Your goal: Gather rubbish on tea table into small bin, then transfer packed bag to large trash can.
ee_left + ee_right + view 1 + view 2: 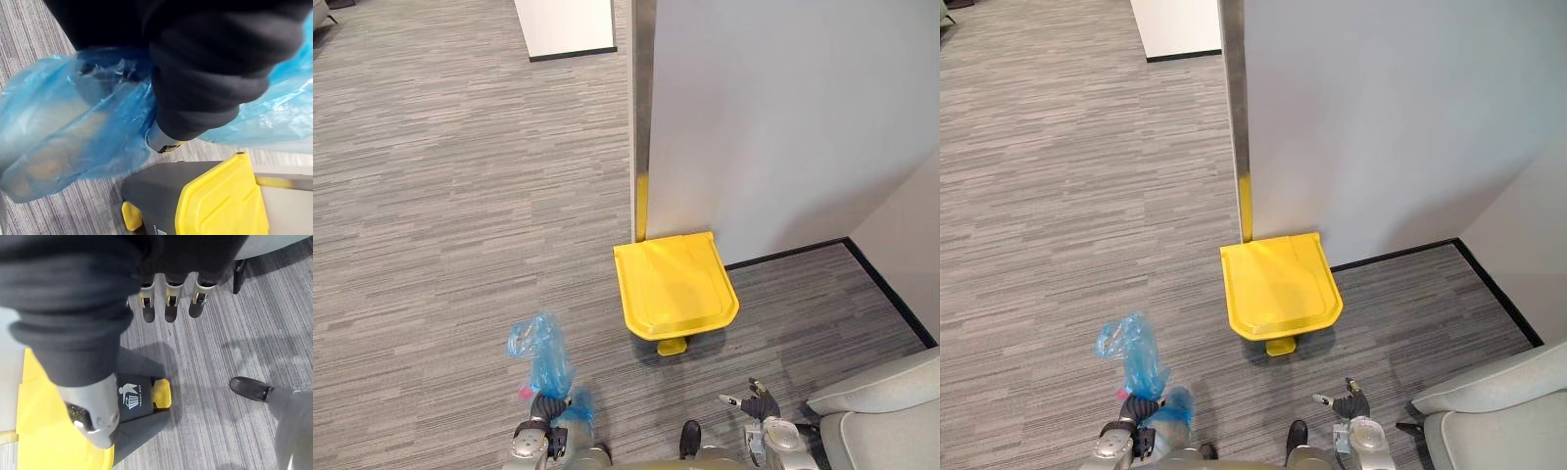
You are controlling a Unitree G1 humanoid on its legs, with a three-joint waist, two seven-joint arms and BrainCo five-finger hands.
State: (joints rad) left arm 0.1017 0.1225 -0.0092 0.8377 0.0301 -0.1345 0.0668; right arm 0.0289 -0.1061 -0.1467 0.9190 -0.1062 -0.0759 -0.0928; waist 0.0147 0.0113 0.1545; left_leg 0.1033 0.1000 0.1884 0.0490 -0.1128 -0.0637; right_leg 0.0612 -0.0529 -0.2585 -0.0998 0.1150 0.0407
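Observation:
A crumpled blue plastic bag point(540, 357) stands up out of my left hand point(545, 409), whose fingers are curled round its neck, low at the left. In the left wrist view the bag point(73, 127) bulges beside the hand's dark cover point(210, 73). The large trash can point(674, 284), dark with a yellow lid, stands against the wall ahead and to the right, lid closed, yellow pedal point(673, 346) facing me. My right hand point(759, 403) hangs low at the right, open and holding nothing; its fingers point(168, 303) point over the carpet near the can's pedal point(161, 394).
A grey wall point(783, 117) with a metal corner post point(641, 108) rises behind the can, and a black baseboard runs along the right. A grey sofa point(891, 411) fills the lower right corner. A white cabinet point(566, 27) stands far back. Grey carpet stretches left.

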